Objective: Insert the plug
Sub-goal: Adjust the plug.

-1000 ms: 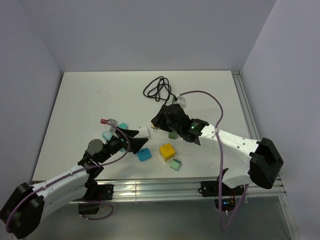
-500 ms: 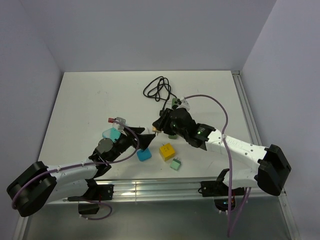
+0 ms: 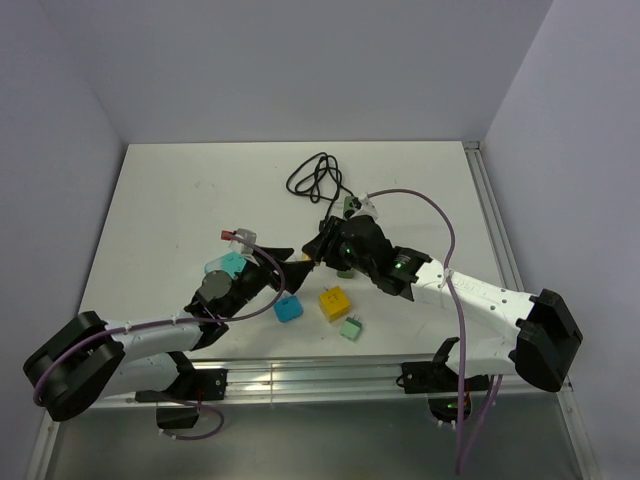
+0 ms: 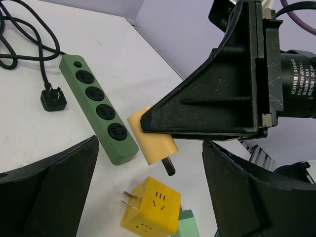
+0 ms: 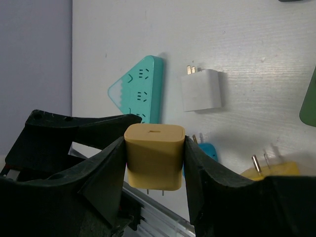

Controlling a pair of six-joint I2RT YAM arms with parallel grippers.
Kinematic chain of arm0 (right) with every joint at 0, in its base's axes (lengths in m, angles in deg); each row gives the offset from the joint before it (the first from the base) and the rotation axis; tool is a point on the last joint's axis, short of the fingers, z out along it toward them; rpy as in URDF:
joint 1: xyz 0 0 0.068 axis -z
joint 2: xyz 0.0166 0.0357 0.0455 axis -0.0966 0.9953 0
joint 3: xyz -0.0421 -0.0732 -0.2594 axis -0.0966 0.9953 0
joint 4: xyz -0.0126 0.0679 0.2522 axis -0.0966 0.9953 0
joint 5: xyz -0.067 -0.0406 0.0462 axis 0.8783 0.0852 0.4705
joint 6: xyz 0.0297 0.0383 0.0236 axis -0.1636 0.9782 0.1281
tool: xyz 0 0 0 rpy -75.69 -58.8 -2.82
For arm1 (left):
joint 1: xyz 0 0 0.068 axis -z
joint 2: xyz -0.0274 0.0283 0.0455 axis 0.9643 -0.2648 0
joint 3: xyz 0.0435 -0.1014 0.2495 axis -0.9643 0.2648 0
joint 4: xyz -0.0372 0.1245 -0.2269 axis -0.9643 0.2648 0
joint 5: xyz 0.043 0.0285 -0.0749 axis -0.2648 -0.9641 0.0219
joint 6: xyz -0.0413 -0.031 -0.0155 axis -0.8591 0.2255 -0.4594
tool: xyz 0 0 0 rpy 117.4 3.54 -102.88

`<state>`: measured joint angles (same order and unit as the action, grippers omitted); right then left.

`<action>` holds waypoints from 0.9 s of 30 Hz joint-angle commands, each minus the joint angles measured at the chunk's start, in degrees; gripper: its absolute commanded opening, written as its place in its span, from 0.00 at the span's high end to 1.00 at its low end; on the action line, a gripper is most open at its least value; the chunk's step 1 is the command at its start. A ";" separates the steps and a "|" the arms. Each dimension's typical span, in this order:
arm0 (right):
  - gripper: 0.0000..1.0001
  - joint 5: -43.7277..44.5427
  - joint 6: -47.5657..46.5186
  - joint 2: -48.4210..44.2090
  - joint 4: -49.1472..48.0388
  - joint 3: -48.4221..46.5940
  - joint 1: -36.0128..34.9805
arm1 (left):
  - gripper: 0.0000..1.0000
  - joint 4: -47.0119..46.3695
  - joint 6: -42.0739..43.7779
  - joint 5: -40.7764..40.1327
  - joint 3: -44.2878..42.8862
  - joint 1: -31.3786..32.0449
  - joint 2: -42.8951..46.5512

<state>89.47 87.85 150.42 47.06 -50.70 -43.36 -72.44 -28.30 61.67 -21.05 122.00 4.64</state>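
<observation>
My right gripper is shut on a tan plug adapter, prongs down, held above the table; the adapter also shows in the left wrist view. The green power strip lies just beyond it, with several black sockets. In the top view the strip is mostly hidden under my right arm; only its ends show. My left gripper is open and empty. Its fingers stand on either side of the held adapter.
A yellow cube adapter, a blue plug and a mint plug lie near the front. A teal triangular socket block and a white adapter lie left. The strip's black cable coils behind, its plug loose.
My left arm has stretched forward and right, bringing its open gripper up close to the right gripper. The right gripper with the tan adapter shifted slightly up and toward the front.
</observation>
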 commanded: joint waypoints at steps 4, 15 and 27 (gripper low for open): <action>0.66 -0.69 0.55 -0.54 -2.81 0.21 0.30 | 0.09 -4.85 0.82 -0.61 -2.30 0.28 -0.93; 0.66 -0.60 1.69 -0.54 -3.16 0.39 0.21 | 0.18 -5.11 -0.14 0.53 -2.57 0.28 -3.04; 0.66 -2.54 2.66 -1.59 -3.87 1.44 0.30 | 0.58 -9.33 0.82 1.76 -2.66 0.28 -6.56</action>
<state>88.22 89.84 150.42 45.64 -49.89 -43.27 -77.60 -28.52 62.77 -22.10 122.26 -1.20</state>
